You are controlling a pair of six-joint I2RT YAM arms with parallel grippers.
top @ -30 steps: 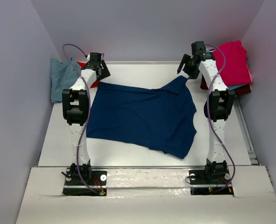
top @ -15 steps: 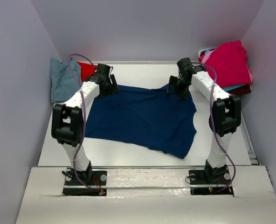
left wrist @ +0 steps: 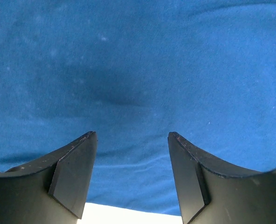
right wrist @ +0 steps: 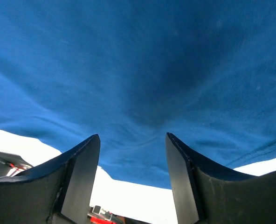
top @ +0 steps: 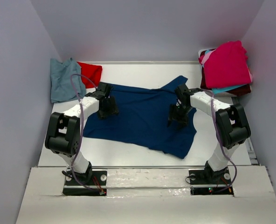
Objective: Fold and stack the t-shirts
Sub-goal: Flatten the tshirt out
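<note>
Now the soft, faintly rippled navy t-shirt (top: 142,116) lies spread on the white table (top: 142,70). The left gripper (top: 108,111) and right gripper (top: 176,120) sit over its left and right halves, jaws parted and empty. A second ago both were at its far corners.

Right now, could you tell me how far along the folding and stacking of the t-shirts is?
The blue-grey tee and red tee far left are folded. In hand: the navy t-shirt lies spread out, with the left gripper and right gripper open above it. Left: folding it, then the magenta-topped pile far right.
</note>
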